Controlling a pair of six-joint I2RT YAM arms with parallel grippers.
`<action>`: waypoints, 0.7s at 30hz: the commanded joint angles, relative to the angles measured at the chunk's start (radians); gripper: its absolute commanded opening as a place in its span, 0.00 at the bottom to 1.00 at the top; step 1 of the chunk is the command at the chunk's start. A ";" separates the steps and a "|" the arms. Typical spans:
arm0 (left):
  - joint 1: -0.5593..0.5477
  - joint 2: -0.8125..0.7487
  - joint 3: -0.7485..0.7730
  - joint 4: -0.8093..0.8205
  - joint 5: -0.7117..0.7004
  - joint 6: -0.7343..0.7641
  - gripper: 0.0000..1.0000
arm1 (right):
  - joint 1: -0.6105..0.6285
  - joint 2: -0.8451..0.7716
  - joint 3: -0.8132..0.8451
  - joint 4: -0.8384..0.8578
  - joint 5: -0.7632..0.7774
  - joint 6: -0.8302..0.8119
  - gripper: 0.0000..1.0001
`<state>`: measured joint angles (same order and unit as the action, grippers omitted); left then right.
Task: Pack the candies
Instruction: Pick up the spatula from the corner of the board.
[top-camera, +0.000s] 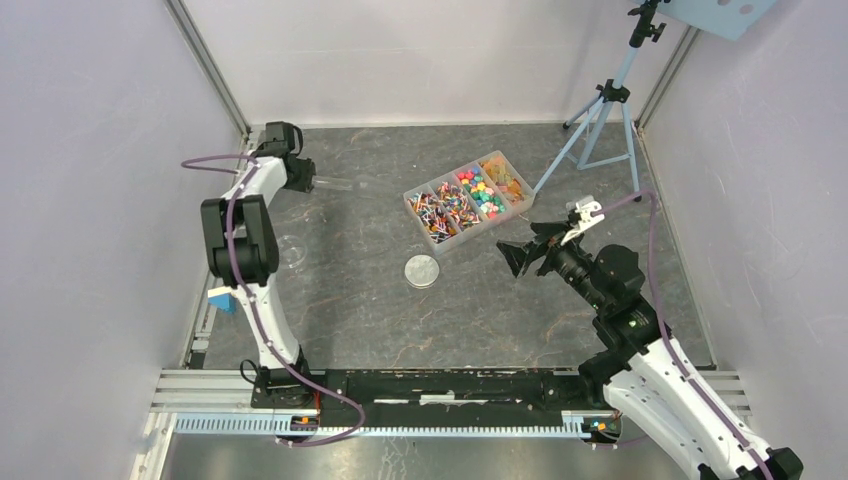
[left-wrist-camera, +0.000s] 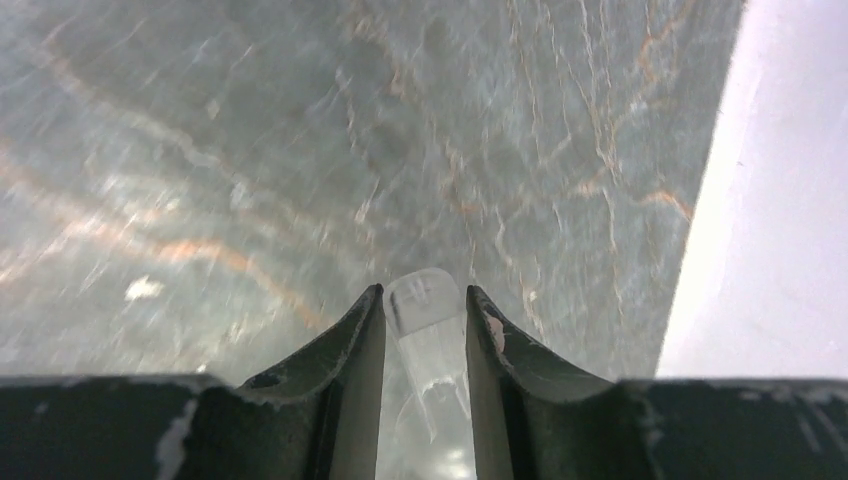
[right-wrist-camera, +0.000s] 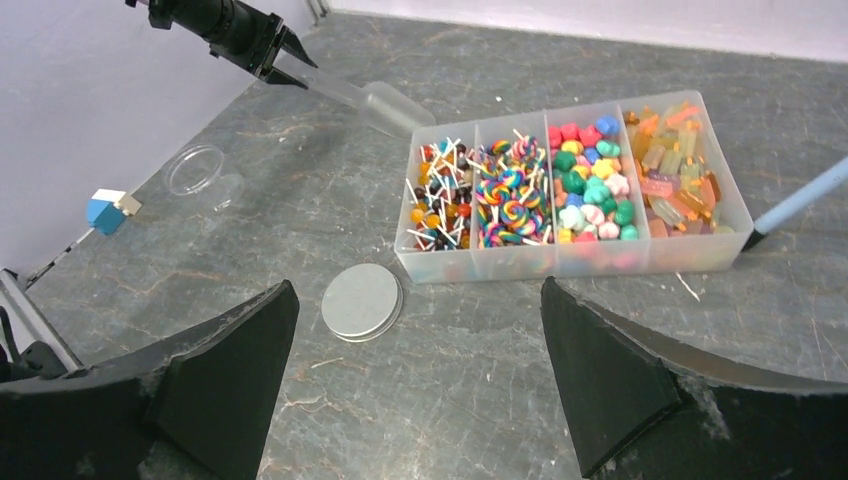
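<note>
The candies (top-camera: 468, 198) lie sorted in a clear four-compartment box (top-camera: 522, 176) at the table's middle back: lollipops, round sweets and orange-yellow pieces. They also show in the right wrist view (right-wrist-camera: 585, 185). My left gripper (top-camera: 312, 180) is shut on the handle of a clear plastic scoop (left-wrist-camera: 425, 300), held above the table left of the box; the scoop's bowl (right-wrist-camera: 385, 105) nears the box's left end. My right gripper (right-wrist-camera: 417, 300) is open and empty, hovering in front of the box. A round grey lid (top-camera: 422, 271) lies flat in front of the box.
A clear empty jar (right-wrist-camera: 195, 170) stands left of the lid. A small blue and white block (top-camera: 222, 298) sits at the left edge. A light blue tripod (top-camera: 600, 110) stands at the back right, one leg (right-wrist-camera: 800, 200) near the box. Grey walls enclose the table.
</note>
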<state>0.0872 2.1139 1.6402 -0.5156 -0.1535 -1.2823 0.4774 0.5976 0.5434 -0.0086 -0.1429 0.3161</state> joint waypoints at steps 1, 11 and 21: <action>0.001 -0.224 -0.173 0.092 0.084 -0.115 0.02 | 0.000 -0.052 -0.071 0.236 -0.059 -0.029 0.98; -0.001 -0.493 -0.422 0.270 0.325 -0.113 0.02 | -0.001 0.023 -0.132 0.544 -0.133 -0.028 0.92; -0.075 -0.850 -0.530 0.213 0.073 0.203 0.02 | -0.001 0.055 -0.107 0.425 -0.109 0.010 0.89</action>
<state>0.0414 1.4063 1.1313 -0.3340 0.0475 -1.2625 0.4774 0.6739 0.3939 0.4282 -0.2672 0.3183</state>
